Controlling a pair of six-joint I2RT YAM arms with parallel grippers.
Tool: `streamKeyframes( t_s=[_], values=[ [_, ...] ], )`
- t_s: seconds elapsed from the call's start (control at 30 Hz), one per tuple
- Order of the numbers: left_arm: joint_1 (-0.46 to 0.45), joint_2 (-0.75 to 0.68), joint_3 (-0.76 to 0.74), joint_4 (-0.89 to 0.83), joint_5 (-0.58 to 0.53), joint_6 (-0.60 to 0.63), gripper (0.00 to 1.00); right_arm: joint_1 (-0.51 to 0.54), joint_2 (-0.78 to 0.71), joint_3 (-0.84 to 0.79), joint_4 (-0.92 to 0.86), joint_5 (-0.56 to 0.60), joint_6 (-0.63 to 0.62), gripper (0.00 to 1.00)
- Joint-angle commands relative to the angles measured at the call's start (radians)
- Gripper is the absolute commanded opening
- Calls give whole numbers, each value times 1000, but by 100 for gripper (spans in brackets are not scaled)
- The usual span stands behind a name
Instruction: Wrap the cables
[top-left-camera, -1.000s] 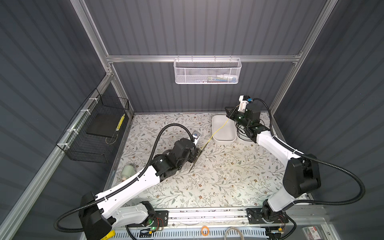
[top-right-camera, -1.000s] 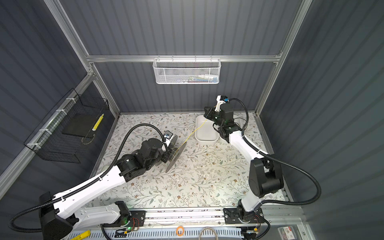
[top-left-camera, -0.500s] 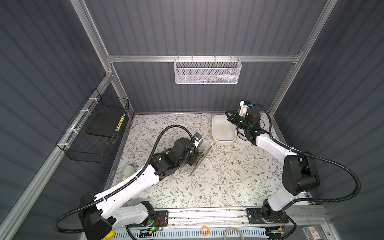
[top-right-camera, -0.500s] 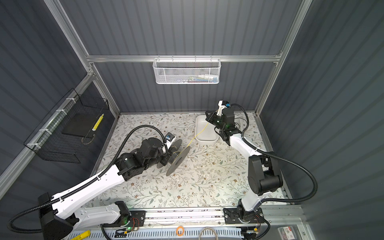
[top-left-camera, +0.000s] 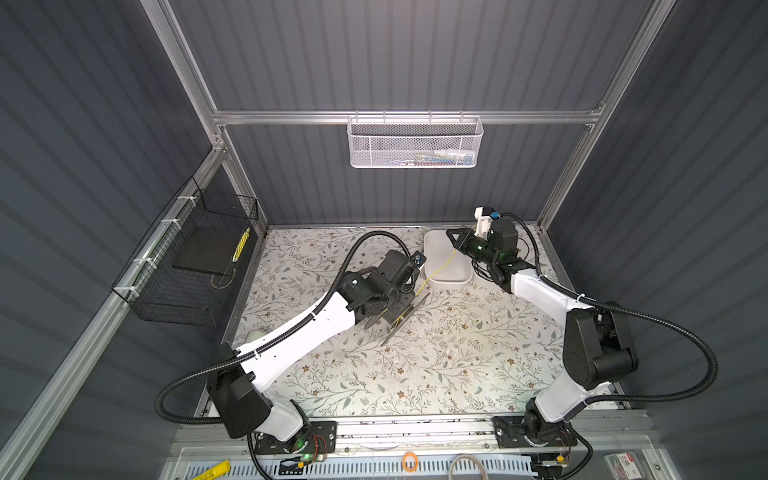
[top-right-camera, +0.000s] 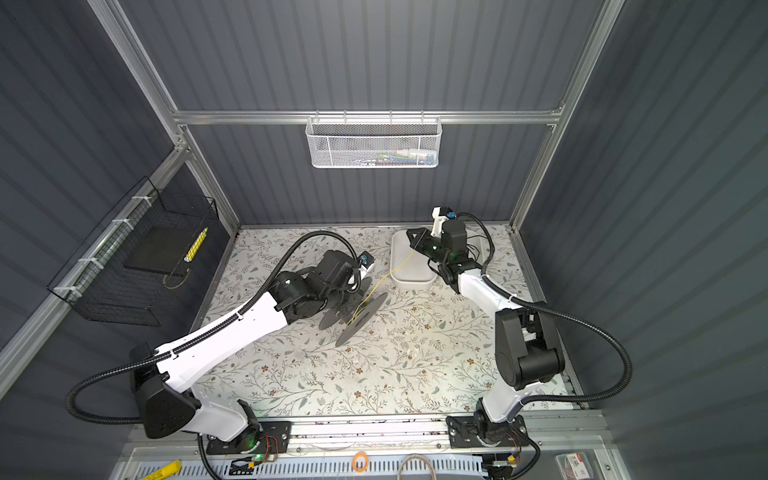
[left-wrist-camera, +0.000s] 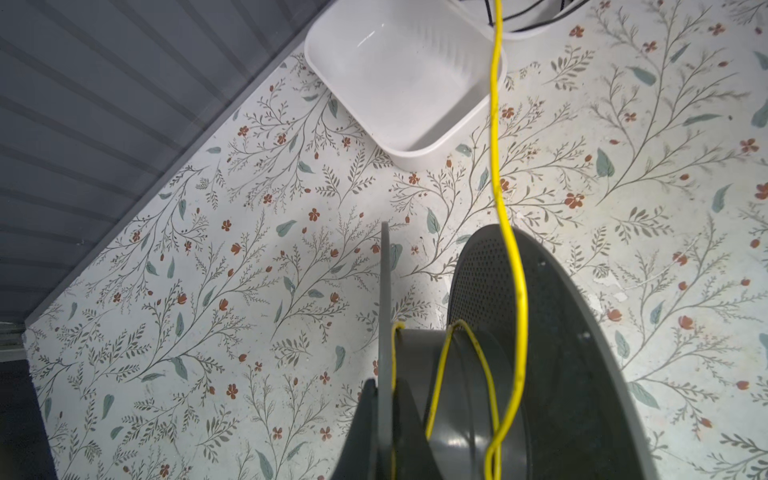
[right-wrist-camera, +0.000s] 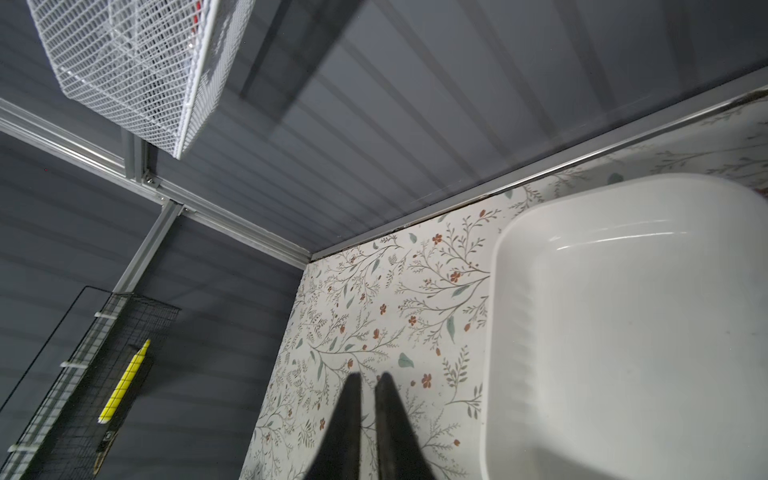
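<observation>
Found cable (left-wrist-camera: 494, 124) sagging slack from spool (left-wrist-camera: 561, 332) up over tray (top-left-camera: 451, 279), taut a second ago; few turns wound. Kept spool clamped in left pincer (left-wrist-camera: 384, 432). Cracked right pincer (right-wrist-camera: 368, 399) slightly, nothing between tips: likely released for regrasp.

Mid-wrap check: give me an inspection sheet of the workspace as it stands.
Surface: floral table, lightly scuffed.
Job's things: yellow cable runs from the spool, with a few loose turns on its hub, over the white tray toward the right arm.
Clutter: orange ring and yellow item at the front rail.
Grippers: left gripper shut on the spool flange; right gripper shows a narrow gap, hold on cable unclear.
Cables: black arm hoses loop apart from the yellow cable.
Surroundings: white mesh basket on back wall, black wire basket on left wall.
</observation>
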Motion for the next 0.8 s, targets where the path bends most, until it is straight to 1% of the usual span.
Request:
streamKeyframes(
  t_s=[0.0,0.03,0.13,0.17,0.27,0.33,0.47,0.53,0.63,0.77],
  values=[
    [0,44,117,-39,-39,14,0,-4,16,-4,-47,-29,3,19],
    [1,77,152,-63,-40,17,0,-6,11,-7,-46,-34,7,22],
    [0,162,227,-125,-48,26,0,-6,-4,6,-40,-75,17,24],
    [-1,186,246,-139,-58,31,0,-6,-8,12,-44,-87,23,26],
    [8,257,302,-179,-58,37,0,-10,-24,21,-45,-109,40,40],
    [13,305,344,-217,-57,40,0,-14,-35,27,-45,-120,54,47],
    [40,392,448,-329,-6,43,0,-24,-60,35,-105,-100,49,56],
    [52,413,477,-355,-2,44,0,-35,-75,23,-140,-102,50,60],
    [73,413,487,-351,29,48,0,-57,-102,-35,-149,-87,59,66],
    [88,409,488,-342,67,42,0,-120,-109,-91,-129,-134,103,70]
  ],
)
